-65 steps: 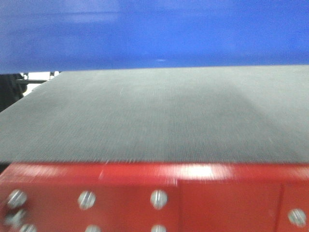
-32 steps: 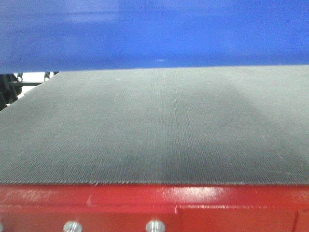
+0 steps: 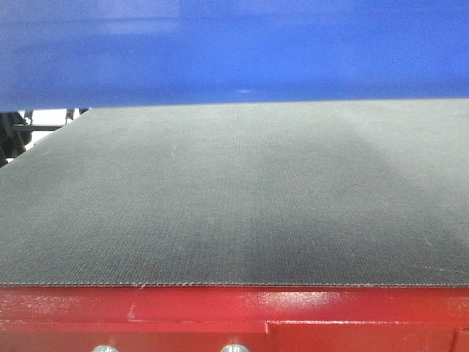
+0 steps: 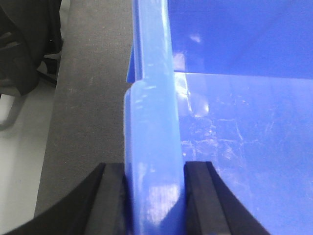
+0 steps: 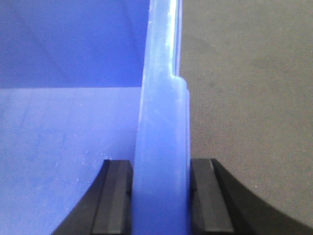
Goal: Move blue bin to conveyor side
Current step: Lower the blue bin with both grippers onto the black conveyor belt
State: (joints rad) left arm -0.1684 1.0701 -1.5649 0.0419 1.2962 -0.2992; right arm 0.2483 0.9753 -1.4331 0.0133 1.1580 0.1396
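Looking across a wide, flat, dark grey woven conveyor belt (image 3: 234,198) at a large glossy blue plastic bin (image 3: 234,51). Spans the whole top of the front view, edge to edge, over the far part of the belt. Cannot tell from here whether resting on the weave or held just above it. Plenty of bare belt between the bin's lower edge and the near belt edge. Just below that near edge, a red painted metal frame (image 3: 146,312), with the tops of two silver bolts (image 3: 234,348) peeking in at the bottom.

Over to the left wrist view: pinching the bin's thick rim lip with the left gripper (image 4: 155,196), one black finger (image 4: 110,196) outside the wall and the other inside, both pressed against the plastic. On the outer side, a strip of bare belt, then the belt's edge, then pale floor (image 4: 24,161) and a dark blurred object (image 4: 24,44) beyond.

Right wrist view now: same story with the right gripper (image 5: 161,196), clamped across the opposite rim, black fingers (image 5: 115,196) tight on either face. Outside that wall, grey belt running right out to the picture's edge. Inside, smooth blue floor meeting a far wall at a straight seam.
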